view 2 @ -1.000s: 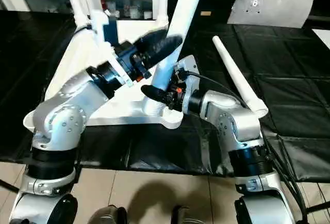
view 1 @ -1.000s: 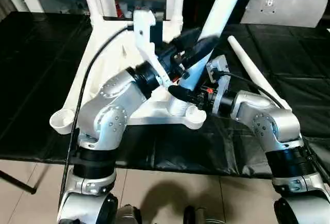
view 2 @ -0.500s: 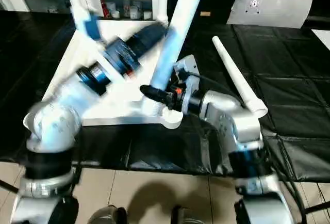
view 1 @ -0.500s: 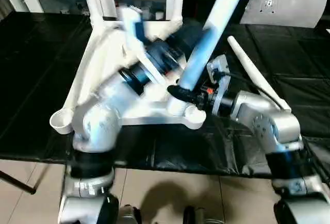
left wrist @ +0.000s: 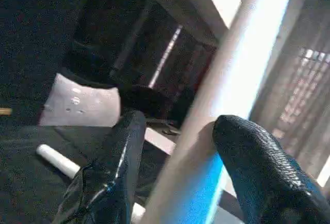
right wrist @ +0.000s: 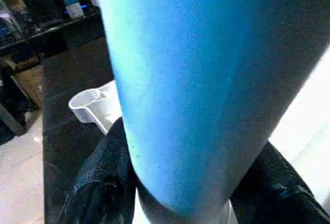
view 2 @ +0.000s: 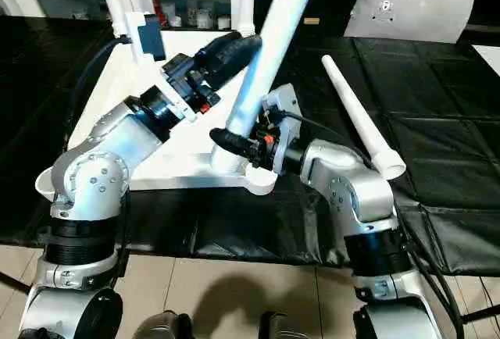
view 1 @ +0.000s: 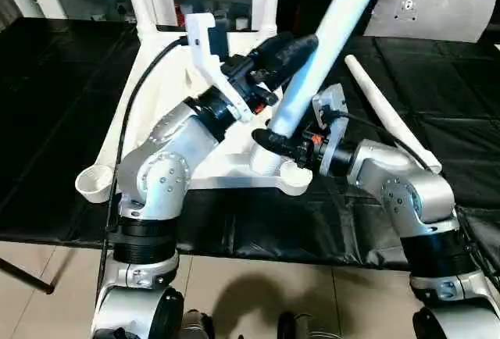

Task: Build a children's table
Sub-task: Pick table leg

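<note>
Black sheeting (view 1: 62, 105) covers, seemingly, a platform (pale floor tiles (view 1: 234, 292) below).

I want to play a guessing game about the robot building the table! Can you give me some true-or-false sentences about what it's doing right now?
1. The right fingers are wrapped around the bottom of the leaning leg. True.
2. The leg in the robot's grip stands perfectly straight up. False: it leans away to the right.
3. Another loose leg lies on the black mat. True.
4. The near left corner socket already has a leg in it. False: it is an empty cup.
5. The left fingers sit beside the leg, higher up than the right fingers. True.
</note>
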